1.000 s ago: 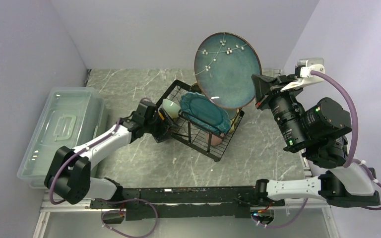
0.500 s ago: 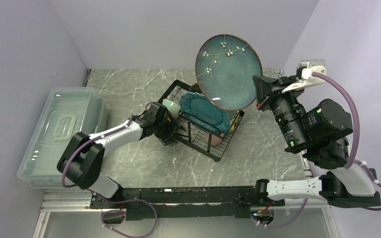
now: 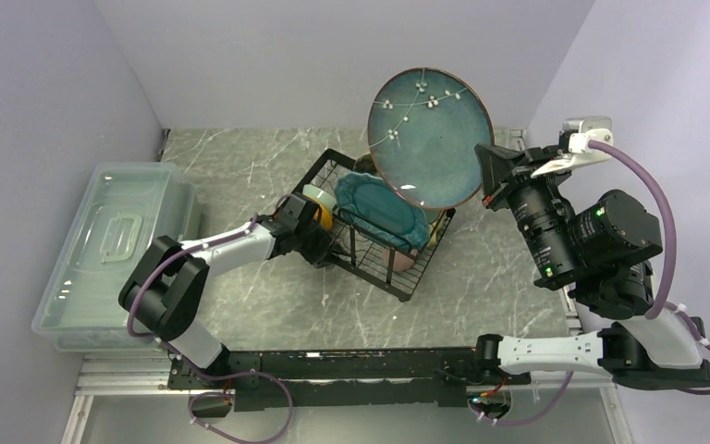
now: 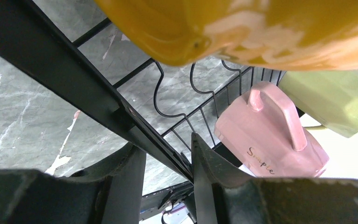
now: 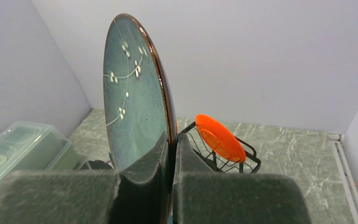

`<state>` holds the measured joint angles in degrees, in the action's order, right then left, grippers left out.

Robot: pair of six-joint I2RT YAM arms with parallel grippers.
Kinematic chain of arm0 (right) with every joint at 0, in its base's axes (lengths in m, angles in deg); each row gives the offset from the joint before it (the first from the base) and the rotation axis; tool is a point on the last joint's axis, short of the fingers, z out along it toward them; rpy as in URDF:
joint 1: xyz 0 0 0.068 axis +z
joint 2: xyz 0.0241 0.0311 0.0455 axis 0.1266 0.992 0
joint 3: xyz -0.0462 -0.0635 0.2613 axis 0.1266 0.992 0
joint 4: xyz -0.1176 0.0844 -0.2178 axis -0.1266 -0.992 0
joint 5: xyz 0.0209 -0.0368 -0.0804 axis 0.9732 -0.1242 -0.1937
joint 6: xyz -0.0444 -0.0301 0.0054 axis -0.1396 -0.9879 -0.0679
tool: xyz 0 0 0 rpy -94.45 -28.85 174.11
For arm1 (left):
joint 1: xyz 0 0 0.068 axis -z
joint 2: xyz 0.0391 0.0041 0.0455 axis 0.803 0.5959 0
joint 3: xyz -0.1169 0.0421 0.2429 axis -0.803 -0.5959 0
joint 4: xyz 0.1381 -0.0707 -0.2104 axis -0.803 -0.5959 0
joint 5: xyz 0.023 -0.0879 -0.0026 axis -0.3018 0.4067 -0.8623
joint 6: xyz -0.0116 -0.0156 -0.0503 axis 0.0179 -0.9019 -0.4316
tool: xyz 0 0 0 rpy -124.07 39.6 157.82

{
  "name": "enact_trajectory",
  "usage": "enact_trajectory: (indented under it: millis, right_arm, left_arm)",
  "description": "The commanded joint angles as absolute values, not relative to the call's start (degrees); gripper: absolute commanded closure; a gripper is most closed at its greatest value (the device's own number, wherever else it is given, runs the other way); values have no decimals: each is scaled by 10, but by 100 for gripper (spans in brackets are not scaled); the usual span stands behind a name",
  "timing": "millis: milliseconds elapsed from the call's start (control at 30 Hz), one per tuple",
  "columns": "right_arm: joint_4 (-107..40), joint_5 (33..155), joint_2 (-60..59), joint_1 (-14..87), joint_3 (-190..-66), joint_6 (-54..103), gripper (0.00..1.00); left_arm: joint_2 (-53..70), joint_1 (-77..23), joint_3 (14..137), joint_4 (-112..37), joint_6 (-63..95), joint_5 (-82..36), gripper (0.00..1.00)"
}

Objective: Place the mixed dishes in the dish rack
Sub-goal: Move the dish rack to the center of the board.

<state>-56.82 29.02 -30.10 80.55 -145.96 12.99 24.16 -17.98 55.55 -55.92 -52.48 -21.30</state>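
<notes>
The grey marble desk (image 3: 481,268) is carrying everything, with a clear lidded bin (image 3: 116,245) lying along its left edge, well apart from the rest. The black wire dish rack (image 3: 362,276) is sitting near the middle of the desk, turned at an angle.

Above the rack's far right corner, the big teal plate (image 3: 430,137) with a white blossom pattern is being held up on edge in the air. The right pincer (image 5: 172,144) is clamping its lower rim, fingers pressed flat against both faces. A smaller teal plate (image 3: 381,208) is leaning inside the rack's raised tier.

At the rack's left end, the orange-yellow bowl (image 4: 242,28) is filling the top of the left wrist view, with the pale green bowl (image 4: 331,105) beside it. The pink mug (image 4: 265,137) is lying below them among the wires, handle up. The small orange-red plate (image 5: 220,137) is standing tilted in the rack.

The left pincer (image 4: 168,172) is reaching in at the rack's left side, under the orange-yellow bowl. Its fingers are clamping a black frame bar.
</notes>
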Motion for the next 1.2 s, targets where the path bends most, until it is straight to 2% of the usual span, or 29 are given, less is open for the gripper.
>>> enact_trajectory:
  millis: [0,100,333,567,1167]
  right_arm:
    - [-457,296,-316,807,-1470,144,100]
    - [-456,297,-316,807,-1469,146,100]
    - [-457,304,-309,807,-1483,142,100]
    - [-461,317,-290,807,-1525,127,100]
    - [-441,303,-266,807,-1531,30,100]
  left_arm:
    - [230,-175,560,-554,-494,-217,89]
    - [222,-175,564,-567,-479,-223,100]
    - [212,-192,592,-605,-392,-209,100]
    - [225,-261,606,-631,-299,-145,100]
    - [285,-401,722,-776,-78,-126,100]
